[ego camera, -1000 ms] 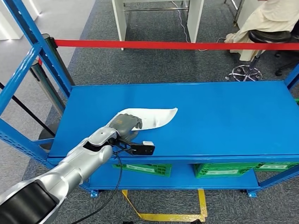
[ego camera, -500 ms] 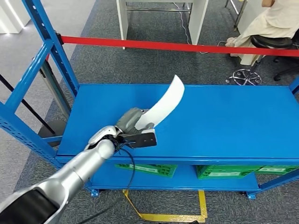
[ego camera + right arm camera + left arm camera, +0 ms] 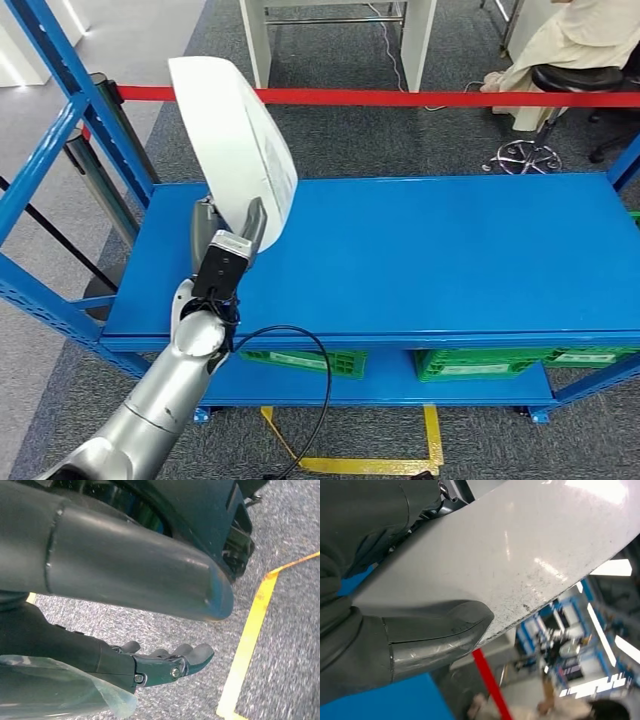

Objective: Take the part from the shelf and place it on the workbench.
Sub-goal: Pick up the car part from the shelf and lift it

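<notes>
part (image 3: 226, 150): white, smooth, glossy, edge scuffed. shelf (image 3: 453, 260): blue painted metal, smooth. floor (image 3: 377, 140): grey carpet, rough.

Silver arm (image 3: 162, 395), looping black cable (image 3: 306, 400)

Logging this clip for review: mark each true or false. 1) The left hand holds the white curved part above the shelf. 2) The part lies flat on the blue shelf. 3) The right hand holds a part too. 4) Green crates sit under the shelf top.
1) True: the left hand grips the white curved plastic part raised above the blue metal shelf.
2) False: it is lifted clear, standing upright.
3) False: the right hand hangs open over the floor.
4) True: green plastic crates sit below.
</notes>
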